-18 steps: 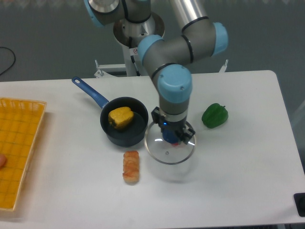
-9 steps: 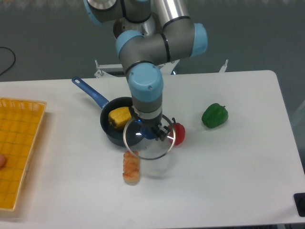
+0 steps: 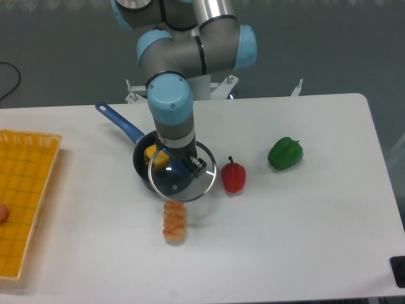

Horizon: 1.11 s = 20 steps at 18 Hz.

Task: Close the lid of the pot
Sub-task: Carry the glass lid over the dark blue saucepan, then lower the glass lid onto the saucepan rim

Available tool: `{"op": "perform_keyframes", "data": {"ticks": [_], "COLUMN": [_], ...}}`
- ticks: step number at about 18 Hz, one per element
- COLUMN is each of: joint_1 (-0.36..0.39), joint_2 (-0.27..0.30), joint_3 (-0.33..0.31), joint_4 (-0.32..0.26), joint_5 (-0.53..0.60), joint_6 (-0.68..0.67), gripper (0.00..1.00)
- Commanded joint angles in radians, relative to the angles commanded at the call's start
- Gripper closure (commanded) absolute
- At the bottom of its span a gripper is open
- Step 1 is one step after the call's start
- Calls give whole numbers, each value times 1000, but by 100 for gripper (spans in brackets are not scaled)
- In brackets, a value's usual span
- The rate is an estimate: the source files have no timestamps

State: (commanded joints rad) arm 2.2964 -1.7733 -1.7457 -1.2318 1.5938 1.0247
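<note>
White table (image 3: pixel 304 221), grey wall behind; gripper (image 3: pixel 178 166) clamped on lid (image 3: pixel 181 177) over pot (image 3: pixel 144 170)

The lid (image 3: pixel 181 173) is clear, glossy glass, thinly metal-rimmed — the pot (image 3: pixel 147 170) dark and matt, the counter (image 3: pixel 304 221) smooth white.

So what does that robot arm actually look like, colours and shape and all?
The arm is a chain of thick silver-grey metal tubes, joined by rounded elbows with light blue caps and thin black rings. At its tip sits a small dark gripper with a bit of blue glowing on it. No loose cables show on the arm.
</note>
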Motion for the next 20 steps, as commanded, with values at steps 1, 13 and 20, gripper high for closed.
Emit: {"op": "perform_keyframes", "data": {"ticks": [1, 13, 20], "joint_1": [-2, -32, -35], "joint_2": [3, 18, 34], "joint_3": [-3, -57, -84], "joint_4": [0, 26, 57], "joint_5": [0, 6, 6], "joint_6": [-2, -2, 17], "gripper": [48, 47, 47]}}
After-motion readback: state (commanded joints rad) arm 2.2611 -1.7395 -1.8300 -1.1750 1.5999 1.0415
